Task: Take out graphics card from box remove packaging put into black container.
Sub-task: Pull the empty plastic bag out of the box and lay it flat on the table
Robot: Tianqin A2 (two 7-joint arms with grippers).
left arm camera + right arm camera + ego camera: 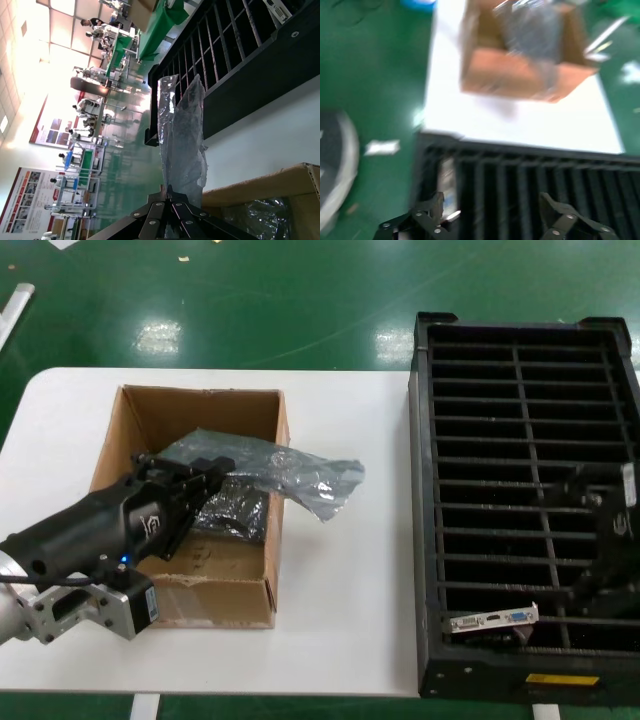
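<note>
We see the box (200,540) on the white tabletop (340,540) with a bare strip between it and the tray (430,540), which reaches the tabletop's near and right edges. Our left gripper (215,475) reaches low over the box's open top, jaws clamped on the bag (290,475), whose loose end drapes past the box's right wall. Our right gripper (492,215) hovers over the tray with jaws apart, and the card (495,620) lies in a near slot, its bracket showing.
</note>
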